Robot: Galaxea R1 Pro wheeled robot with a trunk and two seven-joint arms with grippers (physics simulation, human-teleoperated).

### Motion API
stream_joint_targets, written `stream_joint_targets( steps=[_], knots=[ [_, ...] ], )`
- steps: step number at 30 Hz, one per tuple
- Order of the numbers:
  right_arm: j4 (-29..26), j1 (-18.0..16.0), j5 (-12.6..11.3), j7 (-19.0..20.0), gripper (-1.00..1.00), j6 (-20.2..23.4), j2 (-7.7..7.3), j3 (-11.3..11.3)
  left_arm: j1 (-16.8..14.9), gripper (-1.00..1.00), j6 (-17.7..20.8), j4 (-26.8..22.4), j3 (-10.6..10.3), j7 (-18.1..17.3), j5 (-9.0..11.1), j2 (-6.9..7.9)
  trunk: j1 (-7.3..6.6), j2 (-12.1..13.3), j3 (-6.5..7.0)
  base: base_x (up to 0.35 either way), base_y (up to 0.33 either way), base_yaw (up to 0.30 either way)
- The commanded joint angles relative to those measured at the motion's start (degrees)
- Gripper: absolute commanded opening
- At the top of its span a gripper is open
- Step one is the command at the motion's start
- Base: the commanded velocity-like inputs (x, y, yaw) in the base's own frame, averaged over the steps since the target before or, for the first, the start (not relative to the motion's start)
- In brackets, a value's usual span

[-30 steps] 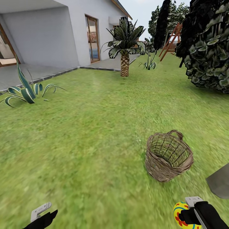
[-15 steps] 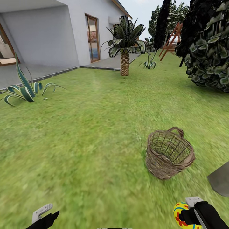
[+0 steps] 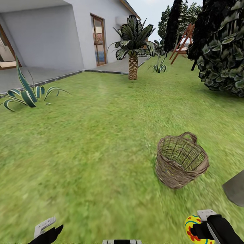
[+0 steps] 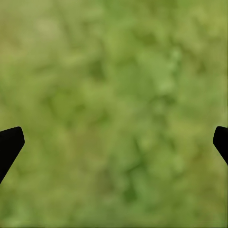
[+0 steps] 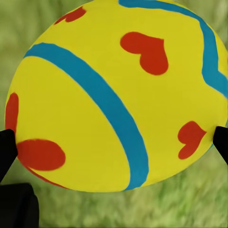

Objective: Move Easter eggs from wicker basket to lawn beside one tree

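The brown wicker basket (image 3: 181, 161) stands on the lawn (image 3: 95, 142) at the lower right, and what I see of its inside is bare weave. Nearer than the basket, at the bottom right edge of the head view, my right gripper (image 3: 200, 230) is shut on a yellow Easter egg (image 3: 192, 227) with blue bands and red marks. That egg (image 5: 114, 85) sits large between the right gripper's (image 5: 114, 142) fingertips. My left gripper (image 3: 45, 230) is at the bottom left, and in the left wrist view the left gripper (image 4: 114, 142) stands open over grass. Dark tree foliage (image 3: 222, 51) hangs at the far right.
A scaly-trunked palm (image 3: 133, 51) stands at the far edge of the grass by the white house (image 3: 51, 34) and grey paving (image 3: 20, 79). A spiky agave (image 3: 23, 93) grows at the left. An orange wooden frame (image 3: 181, 42) is far back. A grey object is at the right.
The whole view has shifted a little: the basket now sits slightly higher and further right in the picture. Both grippers keep their places, and the egg stays held.
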Motion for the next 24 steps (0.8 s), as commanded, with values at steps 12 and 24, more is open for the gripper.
stream_joint_targets(
  steps=[12,24],
  knots=[
    [-0.06,-0.02,0.27,0.28,-1.00,0.23,0.00,-0.06,-0.03,1.00,0.55,0.04,0.07,-0.29,0.38,-0.03,0.62,-1.10,-1.05,0.028,-0.025,0.000],
    [-0.11,-0.02,0.27,0.28,-1.00,0.23,-0.09,0.00,-0.02,1.00,0.44,0.05,0.06,-0.27,0.39,-0.08,0.62,-1.10,-1.05,0.128,-0.147,0.000]
  ],
)
